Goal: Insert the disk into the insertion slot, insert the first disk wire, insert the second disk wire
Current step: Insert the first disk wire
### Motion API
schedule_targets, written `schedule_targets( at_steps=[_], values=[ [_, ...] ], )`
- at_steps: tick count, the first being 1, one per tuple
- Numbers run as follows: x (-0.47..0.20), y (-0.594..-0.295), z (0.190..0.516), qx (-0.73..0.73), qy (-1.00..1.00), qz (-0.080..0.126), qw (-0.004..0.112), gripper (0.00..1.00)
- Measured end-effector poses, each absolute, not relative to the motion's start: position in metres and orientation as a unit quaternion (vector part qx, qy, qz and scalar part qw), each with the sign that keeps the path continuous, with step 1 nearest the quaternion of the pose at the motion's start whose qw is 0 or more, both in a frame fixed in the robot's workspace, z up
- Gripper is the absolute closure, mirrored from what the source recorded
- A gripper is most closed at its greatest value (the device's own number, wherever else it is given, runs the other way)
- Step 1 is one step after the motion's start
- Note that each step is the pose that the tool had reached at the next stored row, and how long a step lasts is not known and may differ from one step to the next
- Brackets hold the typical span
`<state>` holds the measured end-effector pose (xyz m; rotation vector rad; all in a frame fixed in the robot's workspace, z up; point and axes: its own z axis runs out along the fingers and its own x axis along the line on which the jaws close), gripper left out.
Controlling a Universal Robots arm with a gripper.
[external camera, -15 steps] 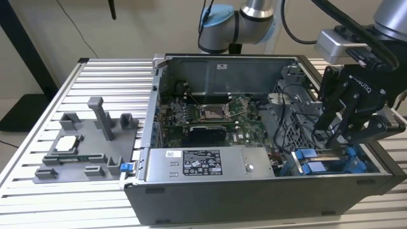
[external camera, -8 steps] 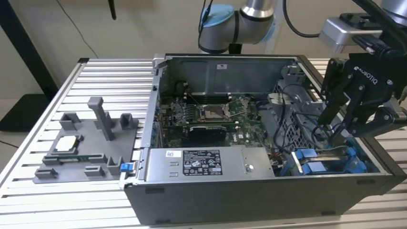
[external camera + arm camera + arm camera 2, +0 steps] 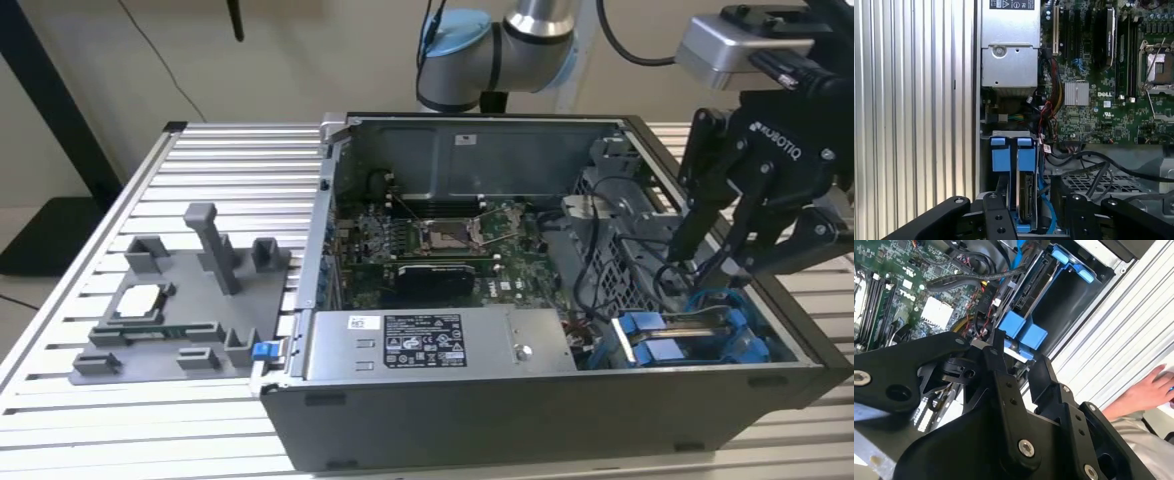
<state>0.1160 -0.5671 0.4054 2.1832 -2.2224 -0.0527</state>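
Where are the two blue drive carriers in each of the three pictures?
Exterior view: the blue drive carriers sit inside the computer case, at the exterior view's right.
First wrist view: the carriers, side by side between ribbed table and green motherboard.
Second wrist view: the carriers, between table and motherboard too.
Shared landmark: the green motherboard.

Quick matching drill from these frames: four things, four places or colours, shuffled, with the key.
Things:
1. gripper
2. power supply
3. grey fixture
4. motherboard

Places or colours:
A. green, deep inside the case
B. on the slatted table, to the exterior view's left of the case
C. black, over the case's end at the exterior view's right
D. silver box with a label, along the case's near wall

Pairs: 1-C, 2-D, 3-B, 4-A
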Motion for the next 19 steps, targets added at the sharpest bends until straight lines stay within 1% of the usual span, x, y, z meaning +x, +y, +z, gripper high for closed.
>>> schedule_targets(
  at_steps=[7,19],
  values=[
    [0.1162,-0.5635,0.4053,0.701,-0.713,-0.019,0.003,0.0],
    [0.1165,-0.5619,0.4052,0.701,-0.713,-0.019,0.002,0.0]
  ],
)
